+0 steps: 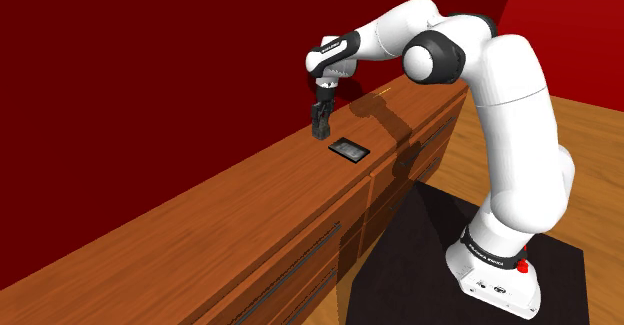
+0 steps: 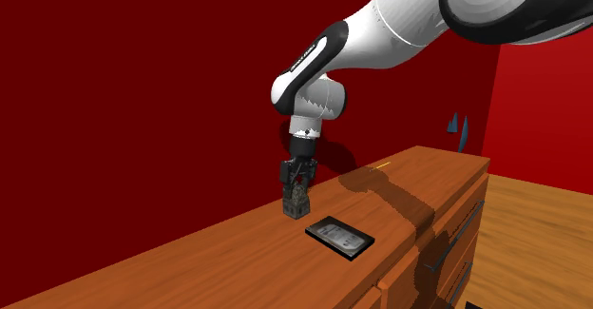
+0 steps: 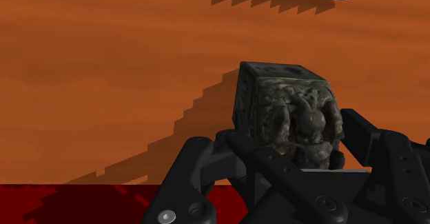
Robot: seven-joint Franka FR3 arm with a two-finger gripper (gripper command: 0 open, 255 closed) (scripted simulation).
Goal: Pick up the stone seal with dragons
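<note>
Claw: claw (image 3: 293, 147) pinching the stone seal (image 3: 286, 112), one black finger on each side, pointing straight down at the counter (image 3: 103, 85)
Seal location: between the fingers, poking out past the tips (flat square end faces away from the claw)
Seal look: dark grey-green mottled block with a knobbly carved figure on the side turned toward the wrist camera
Shoulder check: claw (image 1: 320, 123) hangs under the white arm (image 1: 500, 123) with a dark lump at its tip; seal detail too small to read there
Side check: seal (image 2: 297, 204) sits at the end of the claw (image 2: 296, 199), low over the counter (image 2: 190, 269)
Contact with counter: cannot tell for sure; its shadow falls offset to one side of it, so it looks slightly raised
Why the grip is like this: fingers press on opposite upright faces, probably because the carved top gives nothing flat to squeeze
Neighbour: flat dark slab (image 2: 339, 237) with a pale centre lies on the counter just beside the claw, apart from the seal
Why the gap matters: claw comes straight down, so the fingers stay off the slab (image 1: 349, 150)
Stage: grasp looks made, lift barely begun (my read)
Risk: rough carving could slip or twist between the fingers
</note>
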